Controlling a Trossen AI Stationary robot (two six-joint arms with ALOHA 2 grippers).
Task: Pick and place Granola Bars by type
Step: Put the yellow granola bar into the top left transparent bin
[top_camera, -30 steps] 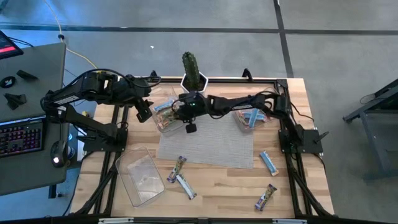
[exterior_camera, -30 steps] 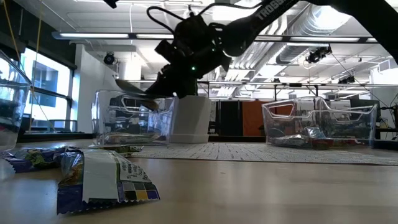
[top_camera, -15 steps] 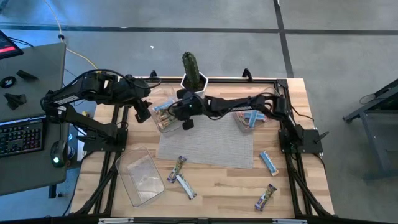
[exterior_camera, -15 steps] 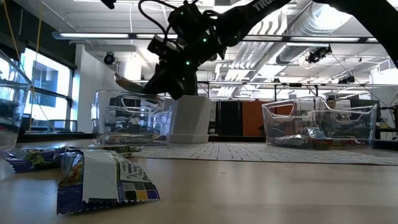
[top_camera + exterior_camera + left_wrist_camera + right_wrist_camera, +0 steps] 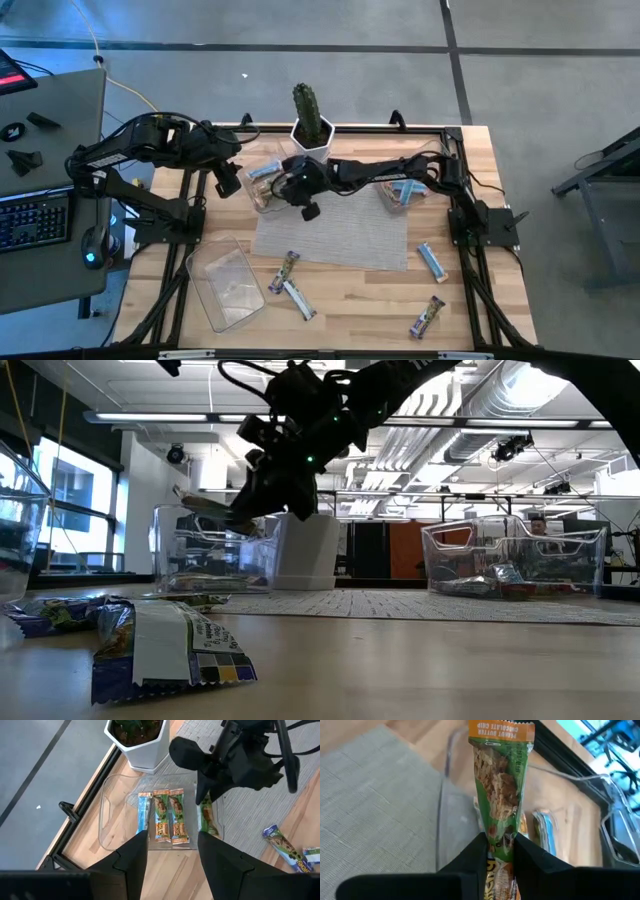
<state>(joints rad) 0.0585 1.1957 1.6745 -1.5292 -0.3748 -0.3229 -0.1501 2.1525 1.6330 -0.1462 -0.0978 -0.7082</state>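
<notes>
The right gripper (image 5: pixel 499 851) is closed tight on one end of a green-and-tan granola bar (image 5: pixel 500 785), which sticks out past the fingers. The far end of its wrapper has an orange band reading "PEANUT BUTTER CHOCOLATE CHIP". In the high view this gripper (image 5: pixel 290 190) reaches across the table from the right side and hangs over a clear tub (image 5: pixel 262 183) near the back edge, just left of a white pot with a cactus (image 5: pixel 310 118). In the low view the bar (image 5: pixel 205 503) is held nearly level above the tub's rim (image 5: pixel 215 512).

Inside the tub, the left wrist view shows three bars lying side by side: one blue-and-white (image 5: pixel 144 815) and two tan and green (image 5: pixel 170 815); their print is too small to read. The held bar (image 5: pixel 207 817) shows beside them.

The left gripper (image 5: pixel 224 182) hangs just left of the same tub with its fingers (image 5: pixel 132 855) apart and nothing between them.

A second tub (image 5: pixel 400 190) with bars sits toward the back right, and a third tub (image 5: pixel 225 282) stands at the front left corner. Loose bars lie near the front edge: two (image 5: pixel 290 283) close together by the grey mat (image 5: pixel 335 235), one blue (image 5: pixel 432 262) and one purple (image 5: pixel 427 317) toward the right. In the low view a purple-and-white wrapper (image 5: pixel 165 650) lies close, its text unreadable.
</notes>
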